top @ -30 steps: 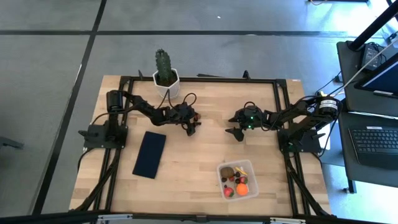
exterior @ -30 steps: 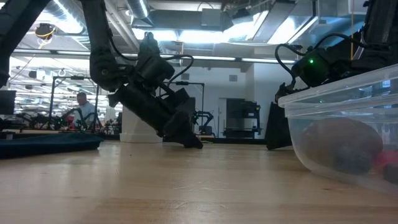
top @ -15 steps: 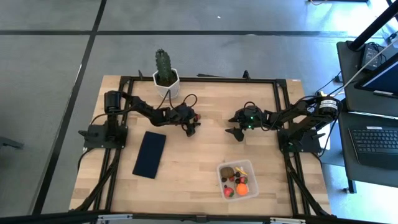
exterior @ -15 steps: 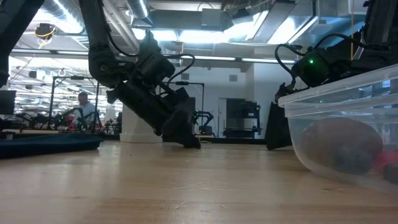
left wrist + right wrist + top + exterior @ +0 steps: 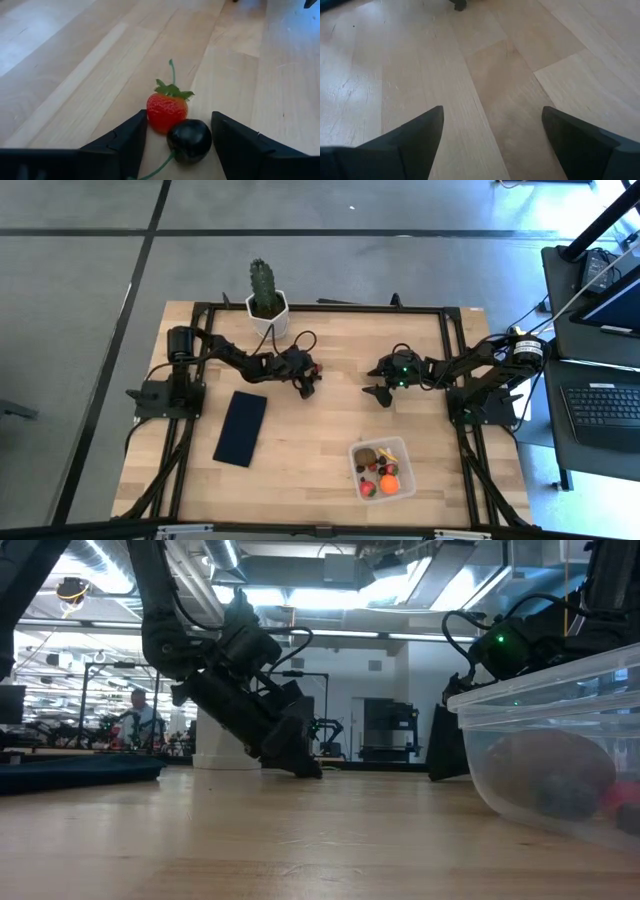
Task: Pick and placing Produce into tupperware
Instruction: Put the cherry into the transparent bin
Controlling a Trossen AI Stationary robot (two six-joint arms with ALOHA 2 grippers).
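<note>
Mostly done: tupperware near the surface's front right already held several produce pcs, incl. an orange ball. Left tool sat low w/ fingers partly open, straddling a strawberry and a dark cherry, not yet clamped. Right tool waited mid-surface, open & empty. Judging by this, those two were left.

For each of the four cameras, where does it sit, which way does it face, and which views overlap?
High: overhead, facing straight down; table, both arms, container.
Low: table height, facing the room; left claw down at the wood, container wall close.
Left wrist: past its own fingers at a strawberry and dark cherry.
Right wrist: open claw over bare wood.
Shared: high and low both show the container.
</note>
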